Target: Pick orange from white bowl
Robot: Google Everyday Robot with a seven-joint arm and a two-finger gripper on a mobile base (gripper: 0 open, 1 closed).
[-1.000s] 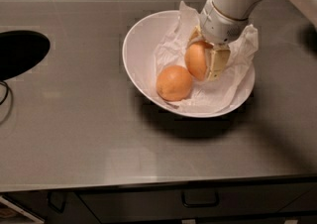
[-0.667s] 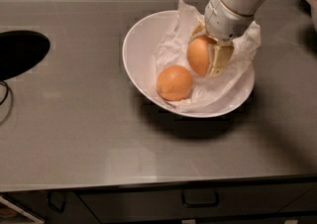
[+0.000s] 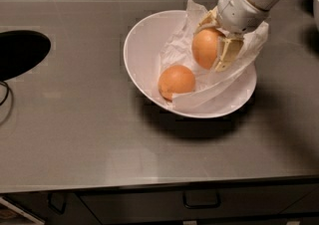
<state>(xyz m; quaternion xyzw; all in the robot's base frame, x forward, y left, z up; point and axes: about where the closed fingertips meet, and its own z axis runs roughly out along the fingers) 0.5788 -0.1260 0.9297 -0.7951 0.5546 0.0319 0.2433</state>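
Note:
The white bowl [image 3: 144, 45] sits on the grey counter, right of centre, lined with white paper [image 3: 179, 45]. One orange [image 3: 176, 82] rests in the bowl near its front. My gripper [image 3: 213, 50] reaches down from the upper right and is shut on the other orange [image 3: 205, 47], its cream fingers [image 3: 230, 54] on either side of the fruit. The held orange hangs a little above the paper, over the right half of the bowl.
A dark oval opening [image 3: 20, 52] lies in the counter at the left. A cable [image 3: 5, 92] runs at the left edge. Dark tiles back the counter. A drawer handle [image 3: 202, 201] shows below the front edge.
My gripper has risen slightly up and to the right with the orange in it. The other orange and the bowl have not moved.

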